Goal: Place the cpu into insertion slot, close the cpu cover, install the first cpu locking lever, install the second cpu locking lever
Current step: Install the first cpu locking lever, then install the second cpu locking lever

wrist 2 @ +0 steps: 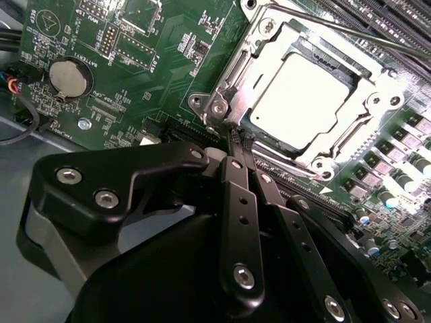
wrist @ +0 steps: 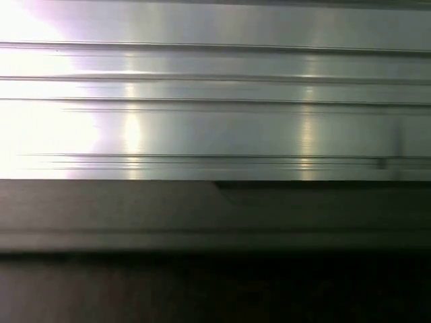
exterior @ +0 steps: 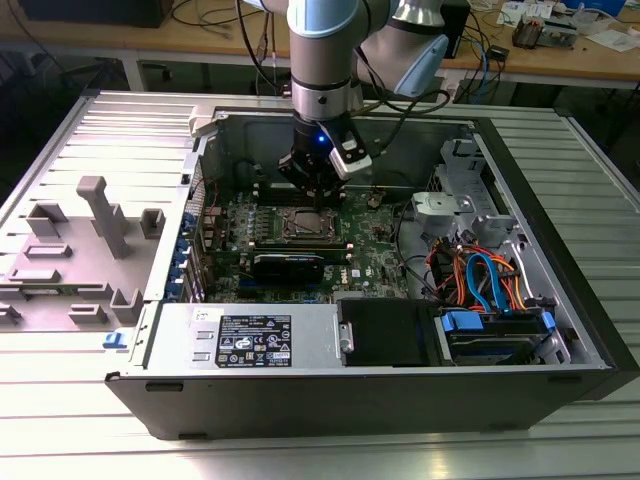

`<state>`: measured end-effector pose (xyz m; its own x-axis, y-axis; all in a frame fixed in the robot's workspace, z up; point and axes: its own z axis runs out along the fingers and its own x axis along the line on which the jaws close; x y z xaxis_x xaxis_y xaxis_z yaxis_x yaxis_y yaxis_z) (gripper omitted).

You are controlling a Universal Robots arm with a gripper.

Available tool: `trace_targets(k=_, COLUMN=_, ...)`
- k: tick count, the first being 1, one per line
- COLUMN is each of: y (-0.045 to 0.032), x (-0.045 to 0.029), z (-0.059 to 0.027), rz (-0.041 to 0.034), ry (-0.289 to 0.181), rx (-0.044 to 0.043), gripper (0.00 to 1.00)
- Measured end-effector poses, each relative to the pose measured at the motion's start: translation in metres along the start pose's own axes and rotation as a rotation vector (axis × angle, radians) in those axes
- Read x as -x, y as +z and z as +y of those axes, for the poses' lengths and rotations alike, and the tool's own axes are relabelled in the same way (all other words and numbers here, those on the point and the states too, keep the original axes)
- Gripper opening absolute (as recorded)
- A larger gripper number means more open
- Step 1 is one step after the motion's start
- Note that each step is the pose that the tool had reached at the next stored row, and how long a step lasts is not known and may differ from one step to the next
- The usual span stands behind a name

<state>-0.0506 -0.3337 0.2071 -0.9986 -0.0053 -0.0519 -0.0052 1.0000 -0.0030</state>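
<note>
The cpu (wrist 2: pixel 302 95) lies flat in the insertion slot (exterior: pixel 305 224), its pale metal face showing through the cut-out of the cpu cover (wrist 2: pixel 268 48), which lies down over it. A thin wire locking lever (wrist 2: pixel 350 31) runs along the socket's far edge. My gripper (wrist 2: pixel 240 138) is shut, its black fingers (wrist 2: pixel 237 195) pressed together with the tips right at the corner of the socket's metal frame (wrist 2: pixel 217 108). In the exterior view the gripper (exterior: pixel 314 190) hangs straight down inside the open computer case, just above the socket.
A black card (exterior: pixel 290 262) lies just in front of the socket, and memory slots (wrist 2: pixel 384 20) run beside it. A power supply (exterior: pixel 250 336) and cabled drive bay (exterior: pixel 490 300) fill the front. Grey fixtures (exterior: pixel 100 215) stand at the exterior view's left.
</note>
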Motion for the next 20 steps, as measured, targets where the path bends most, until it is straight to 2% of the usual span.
trace_targets(k=17, y=-0.0011, x=0.0006, z=0.0000, rz=0.0001, ry=0.000, rx=-0.0001, gripper=0.11)
trace_targets(k=20, y=-0.0051, x=0.0008, z=-0.0002, rz=0.0001, ry=0.000, rx=-0.0002, gripper=0.11)
